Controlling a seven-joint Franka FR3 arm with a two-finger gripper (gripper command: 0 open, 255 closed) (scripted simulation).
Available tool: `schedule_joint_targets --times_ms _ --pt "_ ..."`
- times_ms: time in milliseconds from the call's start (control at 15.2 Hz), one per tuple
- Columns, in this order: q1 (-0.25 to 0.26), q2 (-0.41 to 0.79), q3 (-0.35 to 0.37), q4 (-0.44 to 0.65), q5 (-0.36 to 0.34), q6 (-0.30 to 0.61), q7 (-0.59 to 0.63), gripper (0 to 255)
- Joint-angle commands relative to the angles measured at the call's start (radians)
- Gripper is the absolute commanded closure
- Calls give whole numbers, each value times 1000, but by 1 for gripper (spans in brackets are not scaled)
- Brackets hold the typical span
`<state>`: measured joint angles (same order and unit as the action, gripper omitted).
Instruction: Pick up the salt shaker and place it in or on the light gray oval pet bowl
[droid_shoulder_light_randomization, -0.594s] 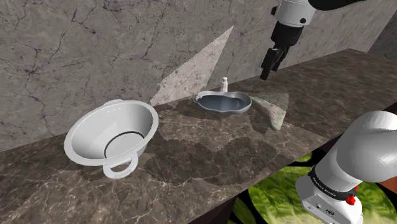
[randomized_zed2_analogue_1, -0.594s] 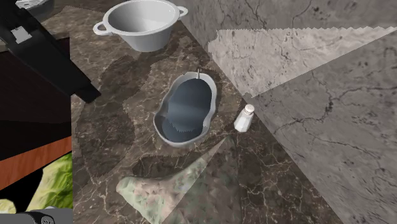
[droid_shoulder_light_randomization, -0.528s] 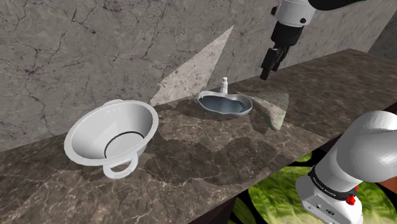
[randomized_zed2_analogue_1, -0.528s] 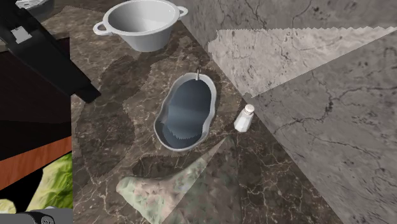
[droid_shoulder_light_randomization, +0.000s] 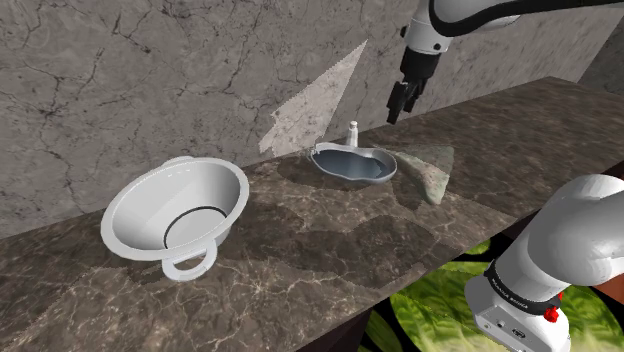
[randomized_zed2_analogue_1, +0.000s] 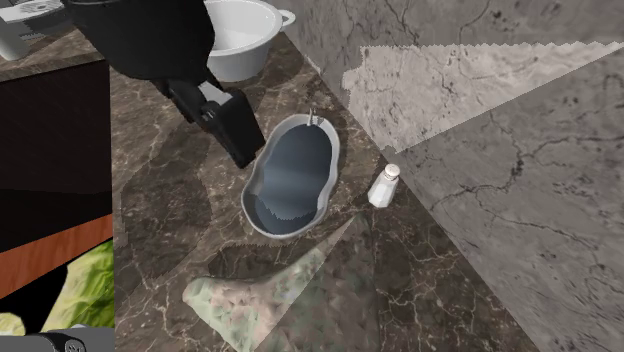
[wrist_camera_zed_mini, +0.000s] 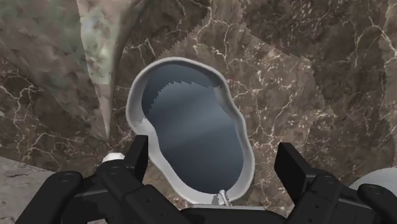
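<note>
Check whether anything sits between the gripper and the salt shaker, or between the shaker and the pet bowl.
Nothing visible does. The gripper, jaws open, hangs in the air above the bowl. The salt shaker stands upright beside the bowl, with just a strip of counter between them.

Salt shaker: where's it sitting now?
Second exterior view: small white salt shaker stands on the dark marble counter, right of the grey oval pet bowl, by the stone wall.

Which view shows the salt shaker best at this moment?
The second exterior view: the salt shaker stands whole and unobstructed between the pet bowl and the wall. The shoulder view has it small, behind the bowl's rim. In the wrist view its white top peeks out beside the gripper.
</note>
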<state>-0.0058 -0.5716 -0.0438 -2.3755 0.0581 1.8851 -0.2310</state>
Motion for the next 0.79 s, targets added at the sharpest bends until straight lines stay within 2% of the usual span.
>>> schedule_joint_targets --times_ms 0,726 --pt "-4 77 -18 26 -3 52 -25 0" --pt "-17 495 -91 269 40 222 -151 0"
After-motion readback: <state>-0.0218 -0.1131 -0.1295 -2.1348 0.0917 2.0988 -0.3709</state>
